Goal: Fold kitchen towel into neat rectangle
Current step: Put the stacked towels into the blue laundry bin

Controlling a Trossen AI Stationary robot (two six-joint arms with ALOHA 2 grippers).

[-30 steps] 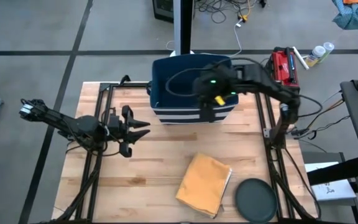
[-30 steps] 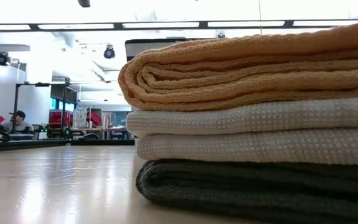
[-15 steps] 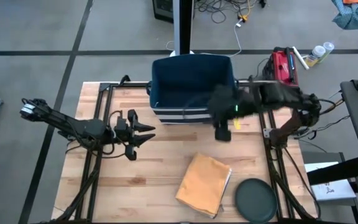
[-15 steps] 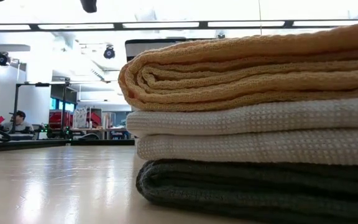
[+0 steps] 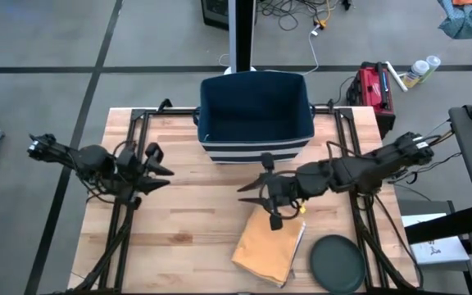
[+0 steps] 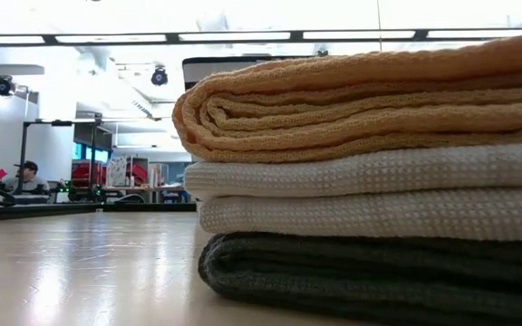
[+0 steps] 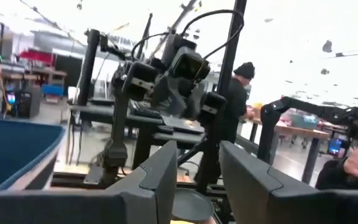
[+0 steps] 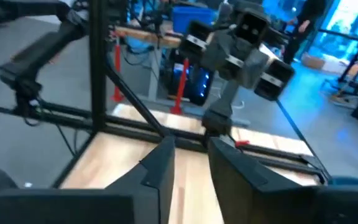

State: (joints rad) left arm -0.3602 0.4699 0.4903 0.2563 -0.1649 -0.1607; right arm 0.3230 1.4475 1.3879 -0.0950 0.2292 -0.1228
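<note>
Down at five o'clock on the bench (image 5: pixel 187 246), our orange towel (image 5: pixel 267 243) lies folded. Right pincer (image 5: pixel 256 192) hovers at its twelve o'clock edge, empty, narrowly parted. Left pincer (image 5: pixel 156 168), likewise, waits at nine. We'd square edges gently.

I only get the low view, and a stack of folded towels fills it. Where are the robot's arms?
Observer: The right tool hovers at the far edge of the orange towel, open and holding nothing.
Operator: And the other one?
Observer: The left tool waits over the left side of the table, well away from the towel.
Operator: Anything else there?
Observer: A blue bin stands at the far edge, and a dark disc lies right of the towel.
</note>
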